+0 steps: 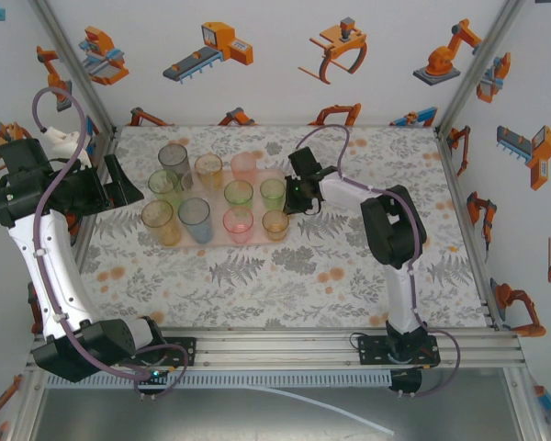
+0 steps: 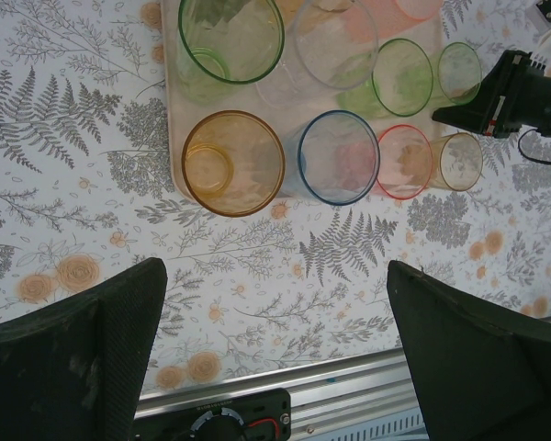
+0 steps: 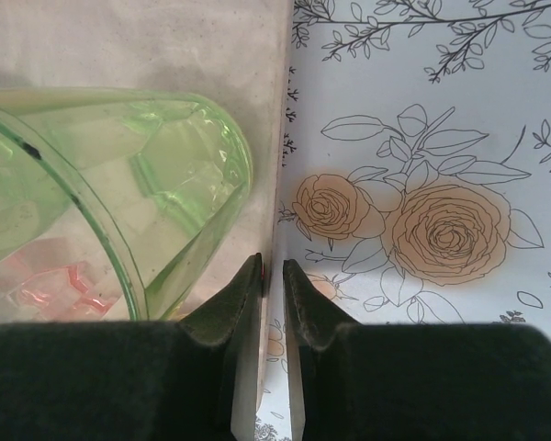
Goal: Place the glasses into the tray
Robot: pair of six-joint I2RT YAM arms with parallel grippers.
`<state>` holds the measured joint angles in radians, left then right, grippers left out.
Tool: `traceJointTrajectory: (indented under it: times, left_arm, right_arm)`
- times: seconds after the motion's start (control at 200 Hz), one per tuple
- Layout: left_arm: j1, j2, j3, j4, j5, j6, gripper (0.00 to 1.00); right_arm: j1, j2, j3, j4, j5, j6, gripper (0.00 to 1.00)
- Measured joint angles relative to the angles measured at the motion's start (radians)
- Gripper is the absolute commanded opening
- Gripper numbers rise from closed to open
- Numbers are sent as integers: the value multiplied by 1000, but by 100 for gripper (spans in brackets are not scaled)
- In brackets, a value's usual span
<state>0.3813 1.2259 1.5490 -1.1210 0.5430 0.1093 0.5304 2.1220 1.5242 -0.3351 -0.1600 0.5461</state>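
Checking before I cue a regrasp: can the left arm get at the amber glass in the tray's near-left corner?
Probably yes. The left gripper is wide open, with bare tablecloth between it and the amber glass at the tray's edge. The blue glass close beside it may crowd one finger.

Glasses [image 1: 238,193] tinted green, amber, pink, blue and smoky grey; tray [image 3: 147,41] pale pink-beige; worktop [image 1: 285,276] white with grey ferns and orange roses.

The green glass [image 3: 119,184] runs off the right wrist view's left edge.
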Motion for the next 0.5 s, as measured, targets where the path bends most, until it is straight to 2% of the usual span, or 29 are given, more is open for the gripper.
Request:
traceJointTrajectory:
  times: [0.501]
  left_arm:
    - [0, -13, -13, 3, 0, 0, 97]
  right_arm:
    - [2, 8, 17, -20, 0, 0, 11]
